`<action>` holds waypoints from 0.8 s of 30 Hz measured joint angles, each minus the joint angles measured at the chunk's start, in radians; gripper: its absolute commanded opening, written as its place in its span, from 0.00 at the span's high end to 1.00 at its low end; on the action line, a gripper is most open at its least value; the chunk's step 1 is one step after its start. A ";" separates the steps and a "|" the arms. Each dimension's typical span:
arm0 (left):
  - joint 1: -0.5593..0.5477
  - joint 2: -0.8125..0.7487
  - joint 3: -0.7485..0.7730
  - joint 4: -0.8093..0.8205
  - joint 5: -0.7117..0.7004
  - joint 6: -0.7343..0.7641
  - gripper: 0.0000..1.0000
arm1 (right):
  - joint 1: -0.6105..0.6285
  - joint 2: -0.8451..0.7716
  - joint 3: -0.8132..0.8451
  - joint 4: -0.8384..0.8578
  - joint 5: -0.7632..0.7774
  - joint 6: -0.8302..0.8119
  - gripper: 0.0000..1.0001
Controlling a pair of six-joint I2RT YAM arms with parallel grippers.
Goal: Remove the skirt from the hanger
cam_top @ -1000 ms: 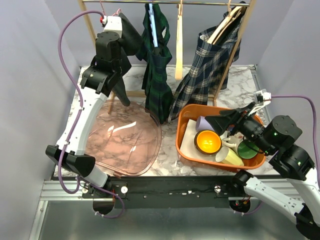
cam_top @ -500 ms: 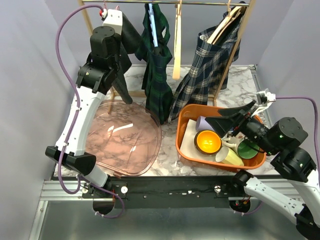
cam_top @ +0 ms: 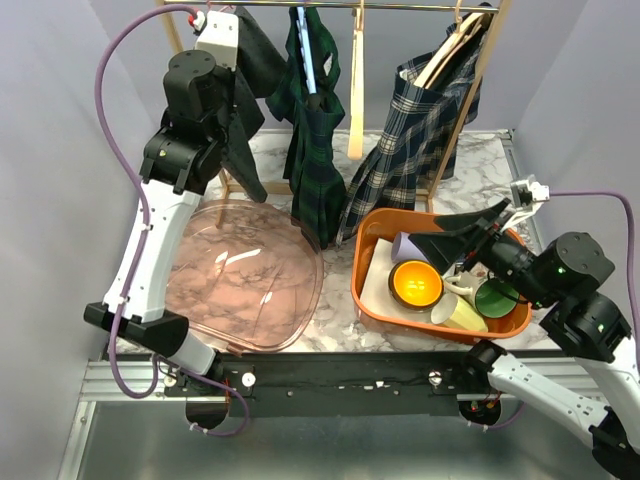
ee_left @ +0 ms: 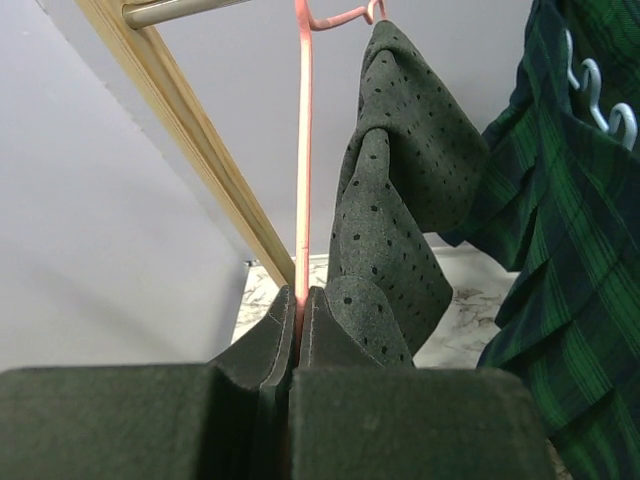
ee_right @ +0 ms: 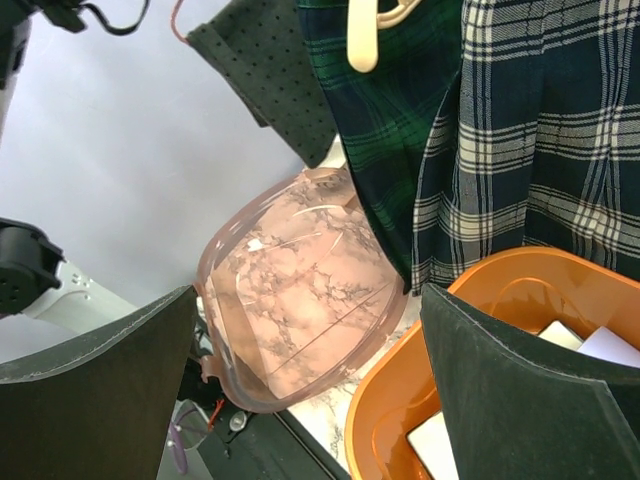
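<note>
You look at plain pale grey walls [cam_top: 60, 150] enclosing a white marble tabletop [cam_top: 480, 165]. At the back stands a wooden clothes rack [ee_left: 190, 140] with a metal rail [cam_top: 400, 6], evenly lit.

Ahead of me on the marble table [cam_top: 480, 165] lies a clear pink tray [cam_top: 245, 290], with an orange bin [cam_top: 362, 275] just beside it on my right. In the bin sit a yellow bowl [cam_top: 416, 283], a green cup [cam_top: 493, 298], a pale yellow cup [cam_top: 462, 314] and a lilac cup [cam_top: 408, 245]. From the wooden rack [ee_left: 190, 150] hang a dark green tartan skirt [cam_top: 315, 150] and a navy plaid skirt [cam_top: 420, 130], the plaid one dropping just behind the bin; a bare cream hanger [cam_top: 356, 110] hangs between them
</note>
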 measured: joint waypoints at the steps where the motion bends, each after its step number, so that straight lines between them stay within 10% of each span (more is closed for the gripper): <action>1: 0.000 -0.007 -0.005 0.000 0.005 0.000 1.00 | 0.000 0.006 0.003 -0.002 0.000 -0.002 0.01; 24: 0.000 -0.287 -0.113 -0.137 0.128 -0.102 1.00 | 0.028 0.416 0.375 0.004 -0.177 -0.013 0.12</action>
